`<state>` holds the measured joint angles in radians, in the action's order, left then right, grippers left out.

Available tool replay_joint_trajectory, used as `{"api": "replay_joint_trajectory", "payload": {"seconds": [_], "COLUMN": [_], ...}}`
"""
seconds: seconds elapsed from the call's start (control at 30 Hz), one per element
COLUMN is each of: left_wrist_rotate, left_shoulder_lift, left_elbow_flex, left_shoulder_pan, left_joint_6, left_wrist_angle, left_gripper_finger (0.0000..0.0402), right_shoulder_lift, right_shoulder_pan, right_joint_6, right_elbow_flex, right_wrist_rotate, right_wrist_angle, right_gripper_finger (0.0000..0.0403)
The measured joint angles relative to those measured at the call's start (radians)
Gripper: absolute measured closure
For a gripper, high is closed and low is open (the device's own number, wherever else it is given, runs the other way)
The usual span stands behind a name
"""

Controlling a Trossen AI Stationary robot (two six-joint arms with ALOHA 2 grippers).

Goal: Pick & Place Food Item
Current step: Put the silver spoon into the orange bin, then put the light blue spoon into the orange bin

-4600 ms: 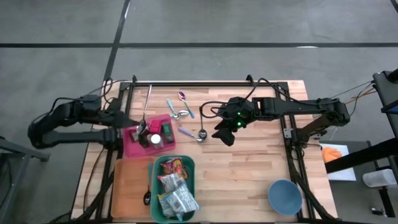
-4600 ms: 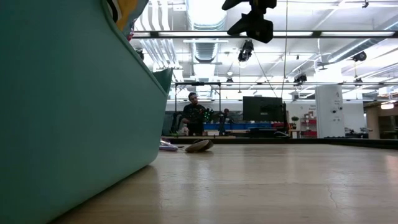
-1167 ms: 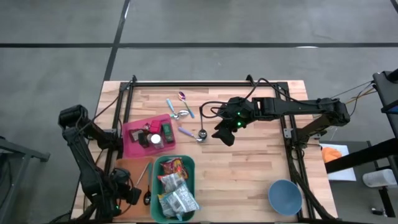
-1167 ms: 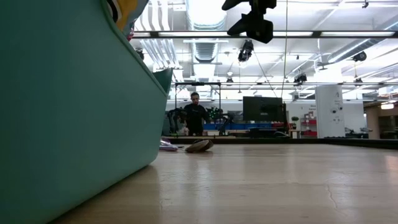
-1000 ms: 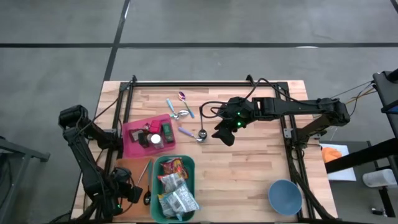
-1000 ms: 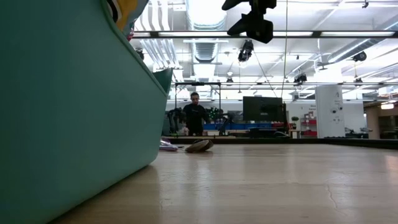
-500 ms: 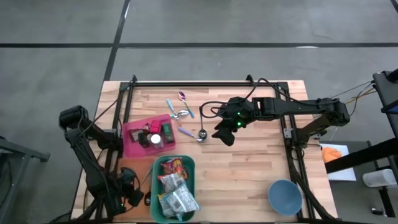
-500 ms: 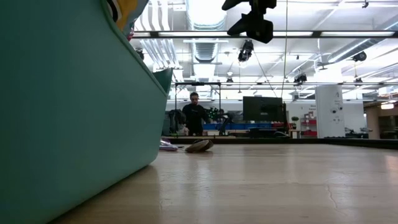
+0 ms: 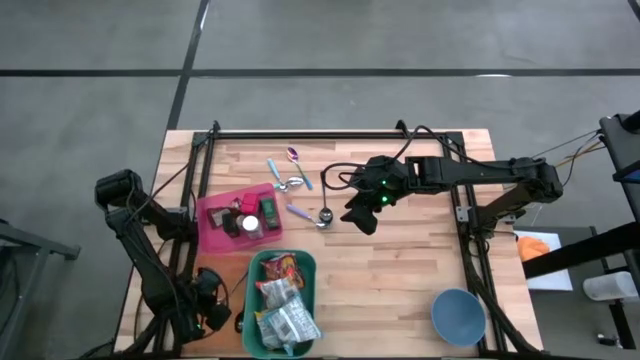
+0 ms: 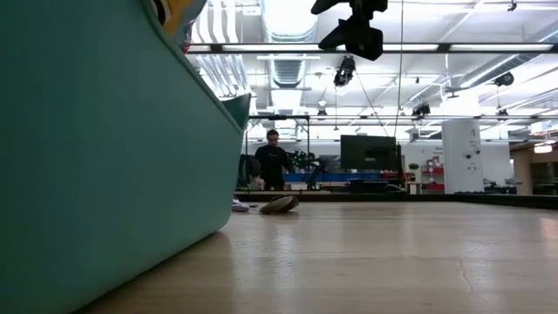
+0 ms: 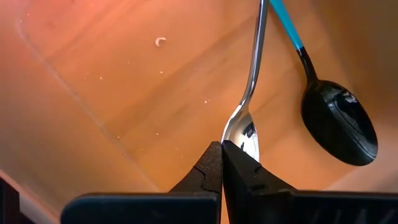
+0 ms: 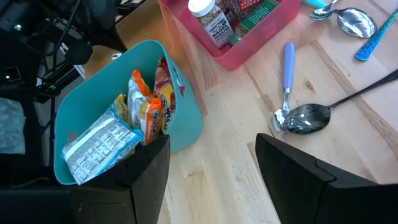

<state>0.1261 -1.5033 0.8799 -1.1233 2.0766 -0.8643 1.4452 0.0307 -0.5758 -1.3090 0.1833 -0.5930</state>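
Left tool (image 11: 221,149): fingers pressed fully together; tips at the bowl of a steel spoon (image 11: 249,118) held in an orange tray (image 11: 124,112), beside a black spoon with a blue handle (image 11: 339,121). Whether the tips touch the steel spoon cannot be told. In the high view this tool (image 9: 212,312) sits low at the bench's near left corner, just beside the teal bin (image 9: 262,262).

Right tool (image 12: 211,162): fingers parted fairly wide, empty, hovering above mid-bench (image 9: 400,270) over loose spoons (image 12: 305,118).

Food items: snack packets (image 9: 280,300) inside the teal bin.

Pink tray (image 9: 212,240): holds small jars, beside the bin.
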Motion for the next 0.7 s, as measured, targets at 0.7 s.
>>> {"api": "replay_joint_trajectory", "payload": {"seconds": [0.7], "left_wrist_rotate": [-0.007], "left_shoulder_lift": [0.036], "left_elbow_flex": [-0.003], "left_shoulder_pan": [-0.001], "left_joint_6": [0.076], "left_wrist_angle": [-0.014], "left_gripper_finger": [0.0279], "right_shoulder_lift": [0.0], "right_shoulder_pan": [0.0], "right_joint_6": [0.0], "right_elbow_flex": [0.0], "right_wrist_rotate": [0.0], "right_wrist_angle": [0.0], "right_gripper_finger": [0.017]}}
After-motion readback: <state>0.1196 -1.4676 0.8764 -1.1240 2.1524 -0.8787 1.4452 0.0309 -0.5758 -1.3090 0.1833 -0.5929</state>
